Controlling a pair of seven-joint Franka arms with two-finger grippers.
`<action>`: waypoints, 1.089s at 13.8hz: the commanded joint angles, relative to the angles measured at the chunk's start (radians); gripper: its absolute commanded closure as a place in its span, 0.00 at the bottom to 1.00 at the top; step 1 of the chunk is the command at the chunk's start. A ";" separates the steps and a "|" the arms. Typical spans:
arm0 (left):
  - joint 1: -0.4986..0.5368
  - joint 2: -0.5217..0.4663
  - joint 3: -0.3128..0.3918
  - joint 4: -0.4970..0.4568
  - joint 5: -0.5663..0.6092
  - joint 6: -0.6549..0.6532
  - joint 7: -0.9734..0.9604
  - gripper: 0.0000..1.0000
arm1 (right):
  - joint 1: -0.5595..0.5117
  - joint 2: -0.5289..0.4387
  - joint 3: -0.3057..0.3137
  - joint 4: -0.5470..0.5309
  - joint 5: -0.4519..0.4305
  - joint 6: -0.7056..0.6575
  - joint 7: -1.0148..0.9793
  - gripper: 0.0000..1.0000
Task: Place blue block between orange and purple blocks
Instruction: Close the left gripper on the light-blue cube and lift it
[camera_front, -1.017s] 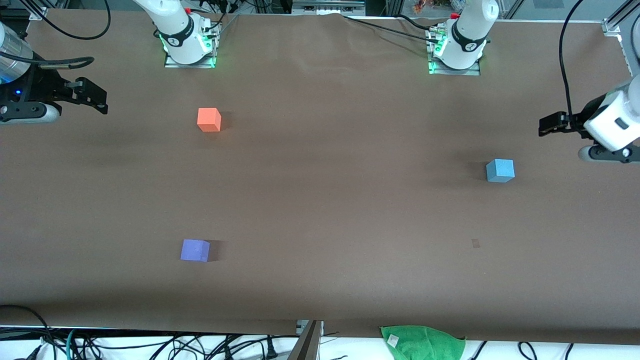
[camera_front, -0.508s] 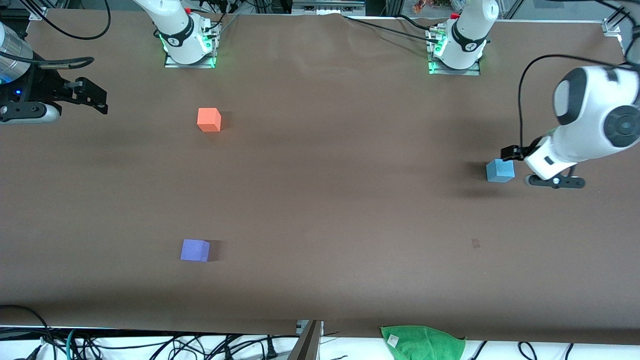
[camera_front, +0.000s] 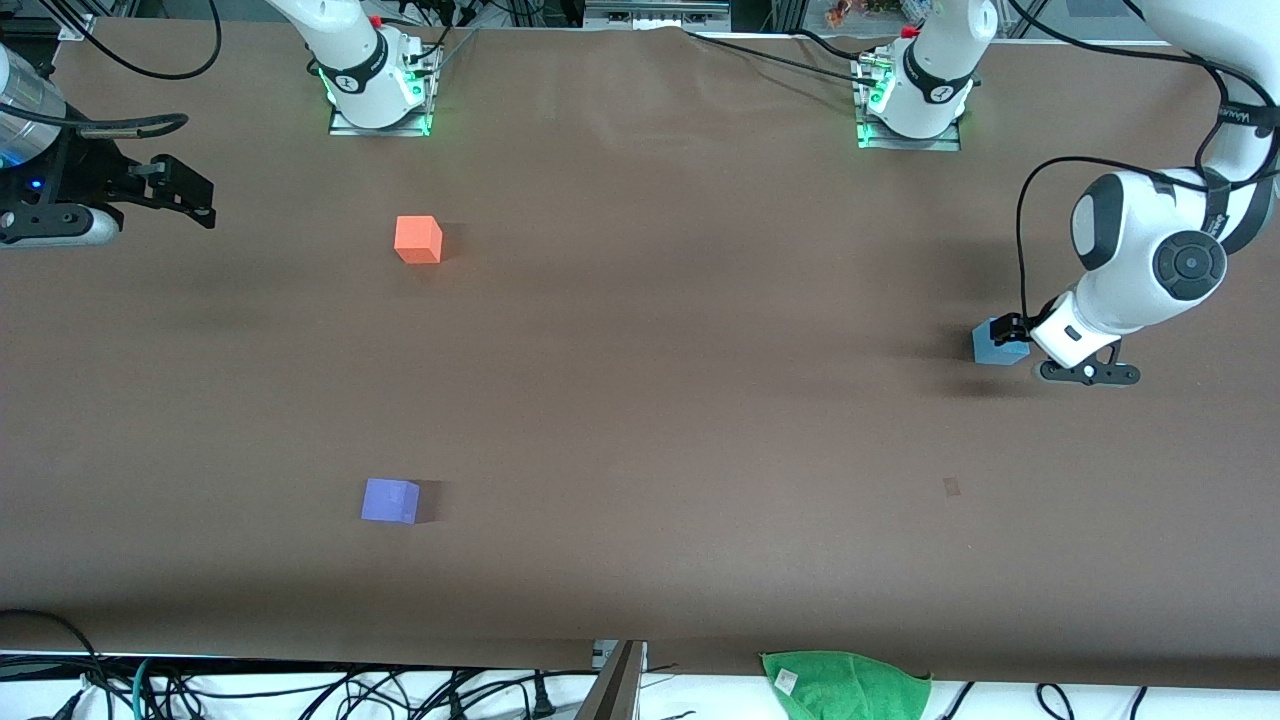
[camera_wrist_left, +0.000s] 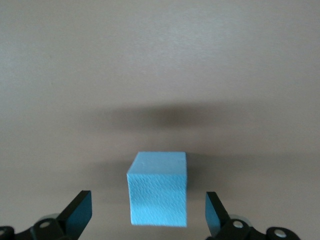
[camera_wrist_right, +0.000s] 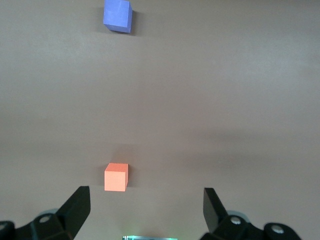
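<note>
The small light sky-blue matte cube (camera_front: 992, 345) is being shown resting on the brown paper-covered desk (camera_front: 650, 400), near the edge at the left arm's end and roughly midway between the edge along the robot bases and the edge nearest the front camera. The left gripper (camera_front: 1012, 331) is being held low at this cube. In the left wrist view the blue cube (camera_wrist_left: 158, 189) is being framed between the two black fingers (camera_wrist_left: 76, 214), which are being kept spread wide, with a clear gap visible on each side of the cube; no contact with either finger is being shown.

The small bright orange matte cube (camera_front: 418, 239) is being shown on the desk toward the right arm's end, close to the edge along the robot bases. The small violet-purple matte cube (camera_front: 390, 500) is being shown at the same end, nearer to the front camera than the orange cube and well apart from it. Both cubes are being seen well apart from the blue cube.

The right gripper (camera_front: 190, 196) is being kept waiting over the desk edge at the right arm's end, with its jaws spread apart and nothing between them. In the right wrist view the orange cube (camera_wrist_right: 116, 177) and the purple cube (camera_wrist_right: 117, 15) are both being shown on the bare desk.

A crumpled green cloth (camera_front: 845, 684) is being shown hanging at the desk edge nearest the front camera.
</note>
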 joint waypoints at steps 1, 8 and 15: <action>0.008 0.035 -0.006 -0.012 0.017 0.054 0.019 0.00 | -0.011 -0.007 0.008 0.001 -0.006 0.000 -0.017 0.00; 0.015 0.084 -0.008 -0.050 0.015 0.088 0.020 0.00 | -0.011 -0.007 0.008 0.001 -0.006 0.000 -0.017 0.00; 0.019 0.104 -0.009 -0.044 0.017 0.107 0.022 0.77 | -0.011 -0.007 0.008 0.001 -0.005 0.002 -0.017 0.00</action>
